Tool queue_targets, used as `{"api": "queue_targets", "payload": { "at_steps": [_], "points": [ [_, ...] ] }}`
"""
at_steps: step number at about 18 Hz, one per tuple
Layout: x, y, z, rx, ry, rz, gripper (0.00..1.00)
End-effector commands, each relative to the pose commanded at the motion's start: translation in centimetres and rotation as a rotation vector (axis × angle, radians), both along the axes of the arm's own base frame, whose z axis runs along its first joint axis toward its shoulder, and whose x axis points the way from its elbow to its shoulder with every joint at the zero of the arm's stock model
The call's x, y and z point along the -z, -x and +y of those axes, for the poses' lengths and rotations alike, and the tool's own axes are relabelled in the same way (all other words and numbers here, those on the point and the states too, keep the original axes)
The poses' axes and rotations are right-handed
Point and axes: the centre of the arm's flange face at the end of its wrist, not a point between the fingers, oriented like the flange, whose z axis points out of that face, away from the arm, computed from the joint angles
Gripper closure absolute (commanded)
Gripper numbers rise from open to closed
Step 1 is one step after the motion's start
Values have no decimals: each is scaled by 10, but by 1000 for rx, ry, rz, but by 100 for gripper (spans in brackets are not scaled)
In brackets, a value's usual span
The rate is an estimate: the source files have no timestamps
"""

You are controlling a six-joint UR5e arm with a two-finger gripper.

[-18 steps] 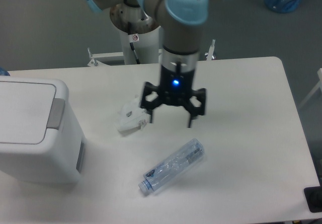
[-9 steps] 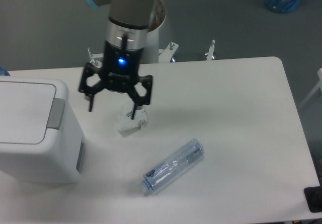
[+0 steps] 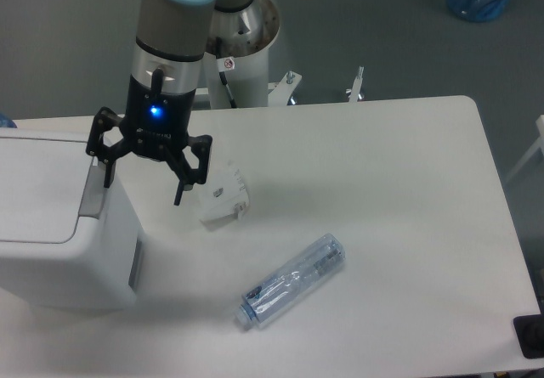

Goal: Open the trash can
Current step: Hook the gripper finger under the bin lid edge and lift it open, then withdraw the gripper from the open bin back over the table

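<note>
The trash can (image 3: 59, 225) is a large white boxy bin at the table's left edge, its flat lid down. Its grey push tab (image 3: 92, 196) runs along the lid's right side. My gripper (image 3: 143, 181) hangs open above the bin's right edge, fingers pointing down. One fingertip (image 3: 107, 177) is over the top end of the tab, the other (image 3: 178, 194) is off the bin to the right. Nothing is between the fingers.
A crumpled white paper piece (image 3: 223, 198) lies just right of the gripper. A clear plastic bottle (image 3: 291, 280) lies on its side nearer the front. The robot's white base column (image 3: 242, 51) stands behind the table (image 3: 408, 191).
The gripper has swept left across the table, from above the bottle's far side, past the paper piece, to over the bin's right edge. It stayed open. Bottle, paper and bin did not move.
</note>
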Motion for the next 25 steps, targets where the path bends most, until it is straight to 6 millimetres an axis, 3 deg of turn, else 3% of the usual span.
{"api": "queue_targets", "payload": {
  "at_steps": [19, 25],
  "points": [
    [15, 2, 6, -9, 25, -15, 0],
    [-3, 3, 7, -21, -1, 0, 0]
  ]
}}
